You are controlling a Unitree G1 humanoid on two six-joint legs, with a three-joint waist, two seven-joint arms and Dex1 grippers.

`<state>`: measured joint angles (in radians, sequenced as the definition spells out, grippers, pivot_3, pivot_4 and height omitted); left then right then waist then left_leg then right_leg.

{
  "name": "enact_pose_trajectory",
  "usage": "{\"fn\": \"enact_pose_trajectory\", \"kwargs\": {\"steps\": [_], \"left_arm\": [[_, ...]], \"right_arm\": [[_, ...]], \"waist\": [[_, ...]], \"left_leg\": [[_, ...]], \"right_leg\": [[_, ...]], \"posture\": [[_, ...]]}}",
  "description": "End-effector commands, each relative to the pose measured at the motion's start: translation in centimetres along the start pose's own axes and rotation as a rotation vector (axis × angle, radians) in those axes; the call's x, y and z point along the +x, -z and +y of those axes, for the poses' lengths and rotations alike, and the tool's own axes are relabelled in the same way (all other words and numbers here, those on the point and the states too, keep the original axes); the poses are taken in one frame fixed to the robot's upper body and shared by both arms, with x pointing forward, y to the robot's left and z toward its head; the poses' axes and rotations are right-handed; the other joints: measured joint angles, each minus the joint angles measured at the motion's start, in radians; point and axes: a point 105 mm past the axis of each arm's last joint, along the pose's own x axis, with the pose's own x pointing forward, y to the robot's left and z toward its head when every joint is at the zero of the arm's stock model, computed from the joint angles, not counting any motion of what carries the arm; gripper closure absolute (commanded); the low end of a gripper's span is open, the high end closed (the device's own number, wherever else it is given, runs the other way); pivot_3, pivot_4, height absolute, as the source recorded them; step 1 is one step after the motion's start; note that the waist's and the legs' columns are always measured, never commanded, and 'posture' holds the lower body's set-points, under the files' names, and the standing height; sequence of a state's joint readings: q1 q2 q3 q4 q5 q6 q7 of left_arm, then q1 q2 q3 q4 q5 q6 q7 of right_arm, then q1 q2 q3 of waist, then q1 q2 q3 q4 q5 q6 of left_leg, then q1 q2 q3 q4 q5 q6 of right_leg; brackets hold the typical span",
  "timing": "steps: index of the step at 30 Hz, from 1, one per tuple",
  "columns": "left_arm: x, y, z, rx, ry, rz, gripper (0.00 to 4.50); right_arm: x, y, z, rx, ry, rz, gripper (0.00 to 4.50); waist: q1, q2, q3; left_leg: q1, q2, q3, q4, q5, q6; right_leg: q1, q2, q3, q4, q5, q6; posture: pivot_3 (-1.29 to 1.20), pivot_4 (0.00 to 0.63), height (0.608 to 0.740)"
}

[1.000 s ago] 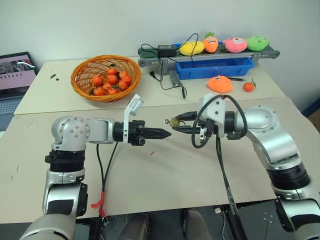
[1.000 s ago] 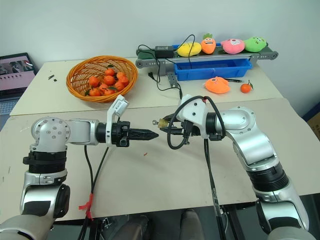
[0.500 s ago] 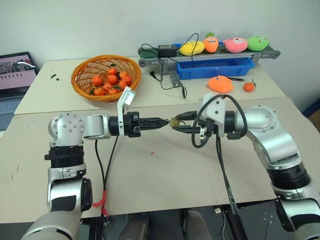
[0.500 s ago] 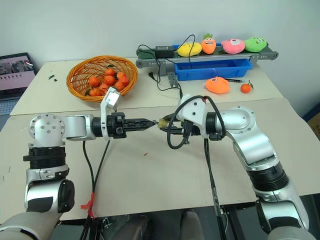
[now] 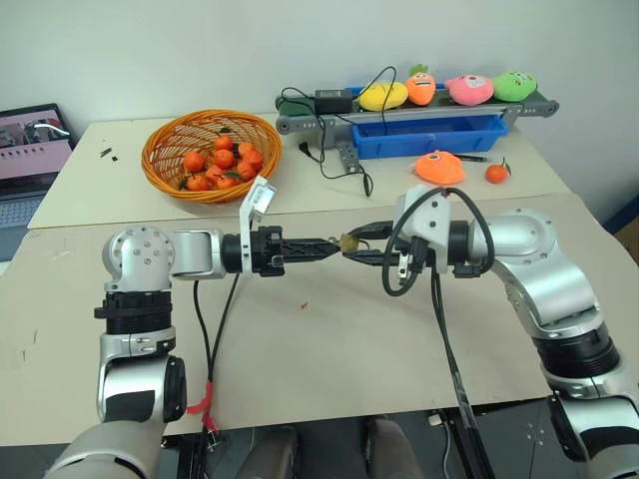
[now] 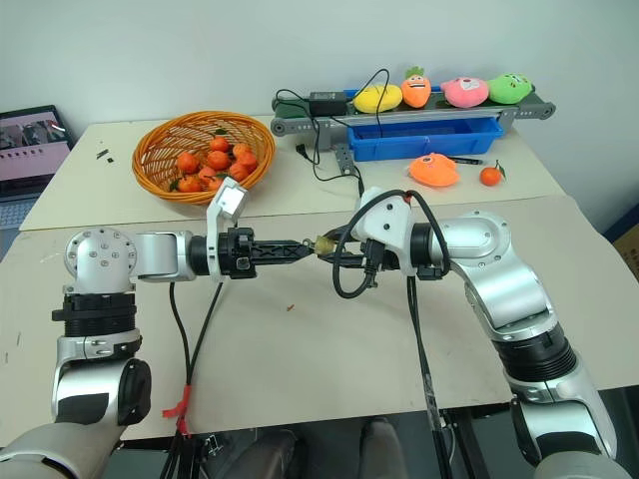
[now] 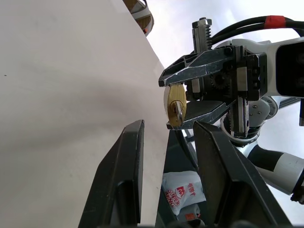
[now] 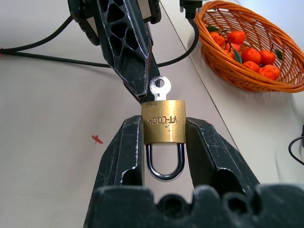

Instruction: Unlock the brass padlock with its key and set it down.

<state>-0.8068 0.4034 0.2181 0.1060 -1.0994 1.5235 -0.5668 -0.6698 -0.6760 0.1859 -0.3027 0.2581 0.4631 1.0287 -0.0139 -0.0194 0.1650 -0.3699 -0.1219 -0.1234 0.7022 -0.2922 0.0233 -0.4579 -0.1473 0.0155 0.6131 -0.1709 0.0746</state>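
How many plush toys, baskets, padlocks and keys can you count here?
plush toys: 5
basket: 1
brass padlock: 1
key: 1
Total: 8

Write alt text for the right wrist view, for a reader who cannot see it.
The right gripper clamps a brass padlock between its two black fingers, shackle toward the camera and a silver key sticking out of its far end. The left gripper has its tips beside the key's head, above a beige table; an orange basket of small orange fruits sits beyond.
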Motion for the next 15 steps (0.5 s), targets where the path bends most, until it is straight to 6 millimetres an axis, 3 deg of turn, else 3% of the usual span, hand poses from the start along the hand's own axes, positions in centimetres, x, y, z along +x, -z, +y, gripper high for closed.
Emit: {"fn": "enact_pose_trajectory", "kwargs": {"steps": [1,14,15], "left_arm": [[-0.09,-1.03,-1.18,0.049,0.028,-0.022,2.77],[-0.07,-1.27,-1.54,0.056,0.036,-0.023,2.77],[-0.10,-1.27,-1.54,0.056,0.035,-0.024,3.03]], "right_arm": [[-0.19,-1.47,-0.12,-0.050,0.004,-0.036,3.60],[-0.04,-1.45,0.01,-0.044,-0.001,-0.036,3.60],[-0.03,-1.45,-0.01,-0.044,0.000,-0.036,3.60]], "waist": [[0.000,0.000,0.000],[0.000,0.000,0.000],[0.000,0.000,0.000]], "left_leg": [[0.000,0.000,0.000,0.000,0.000,0.000],[0.000,0.000,0.000,0.000,0.000,0.000],[0.000,0.000,0.000,0.000,0.000,0.000]], "right_leg": [[0.000,0.000,0.000,0.000,0.000,0.000],[0.000,0.000,0.000,0.000,0.000,0.000],[0.000,0.000,0.000,0.000,0.000,0.000]], "posture": [[0.00,0.150,0.740],[0.00,0.150,0.740],[0.00,0.150,0.740]]}}
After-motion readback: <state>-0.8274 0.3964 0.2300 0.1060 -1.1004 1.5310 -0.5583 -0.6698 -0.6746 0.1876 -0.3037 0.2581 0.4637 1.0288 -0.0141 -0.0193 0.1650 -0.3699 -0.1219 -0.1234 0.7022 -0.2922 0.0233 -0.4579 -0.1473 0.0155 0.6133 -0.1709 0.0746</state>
